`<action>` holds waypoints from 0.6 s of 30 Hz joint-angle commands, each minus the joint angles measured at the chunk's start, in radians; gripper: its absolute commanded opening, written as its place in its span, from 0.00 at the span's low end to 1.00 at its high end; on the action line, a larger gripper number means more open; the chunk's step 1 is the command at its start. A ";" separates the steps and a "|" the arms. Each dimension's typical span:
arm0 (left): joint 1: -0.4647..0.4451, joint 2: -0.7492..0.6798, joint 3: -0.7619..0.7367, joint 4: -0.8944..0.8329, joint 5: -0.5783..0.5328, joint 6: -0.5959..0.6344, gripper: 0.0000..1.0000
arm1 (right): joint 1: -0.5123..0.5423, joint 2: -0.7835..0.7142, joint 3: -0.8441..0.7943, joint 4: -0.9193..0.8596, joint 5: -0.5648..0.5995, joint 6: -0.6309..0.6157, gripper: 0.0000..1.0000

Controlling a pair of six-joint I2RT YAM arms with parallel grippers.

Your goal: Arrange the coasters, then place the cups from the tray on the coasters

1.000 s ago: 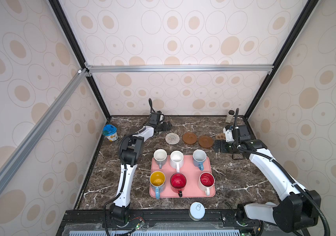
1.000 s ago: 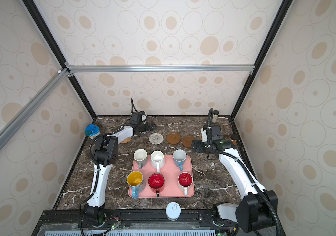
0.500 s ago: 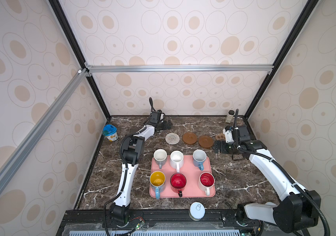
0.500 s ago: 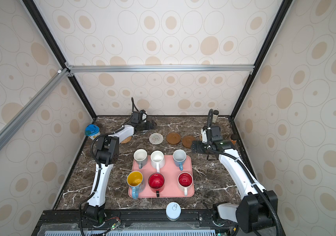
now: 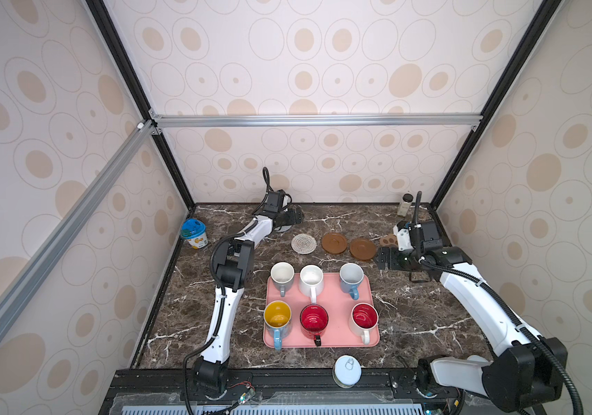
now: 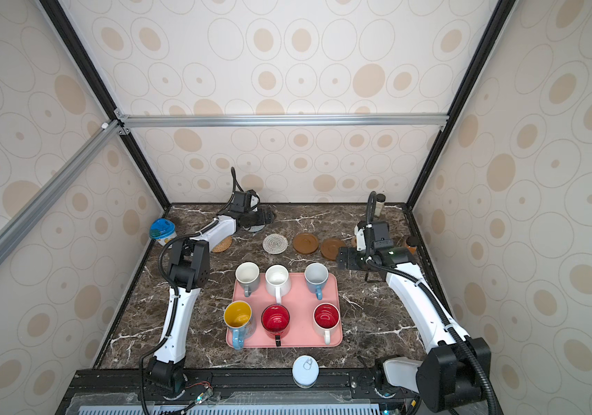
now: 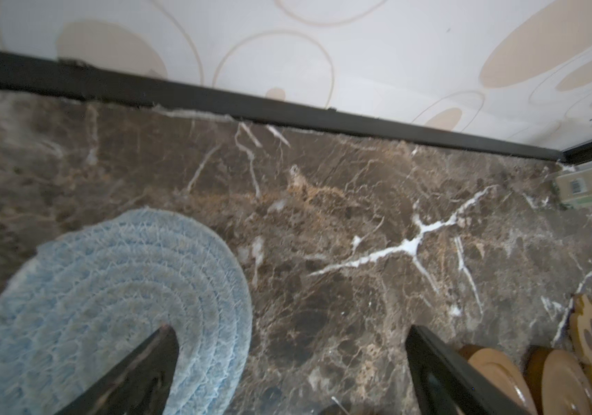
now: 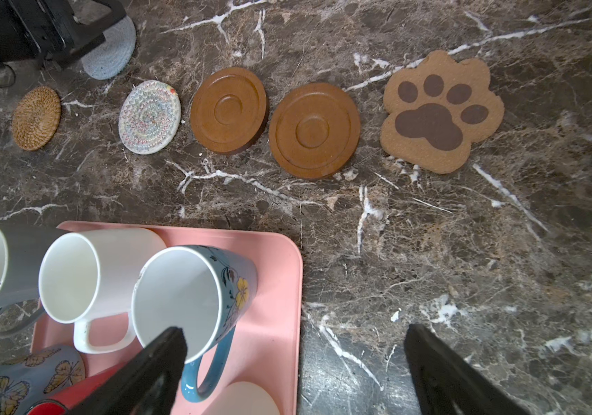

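The pink tray (image 5: 339, 334) sits mid-table and holds all six cups upright in two rows: grey mug (image 5: 282, 275), white mug (image 5: 311, 278) and light blue mug (image 5: 351, 276) at the back, with the yellow-lined blue mug (image 5: 277, 316), red mug (image 5: 314, 318) and red-lined white mug (image 5: 363, 316) in front. Beyond the tray the coasters lie in a line: rattan coaster (image 6: 221, 244), cream woven coaster (image 5: 303, 243), two wooden discs (image 5: 334, 243) and the paw coaster (image 8: 441, 111). The knit coaster (image 7: 107, 305) lies farther back, under one finger of the left gripper (image 7: 289, 328), whose jaws are spread wide and empty. The right gripper (image 8: 294, 328), also spread and empty, hovers by the tray's far corner. A blue-lidded tub (image 5: 193, 233) stands at the table's left edge.
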 commanded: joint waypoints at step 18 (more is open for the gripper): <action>-0.020 -0.148 -0.010 -0.214 0.105 0.107 1.00 | 0.005 0.115 0.149 -0.049 -0.076 -0.043 0.99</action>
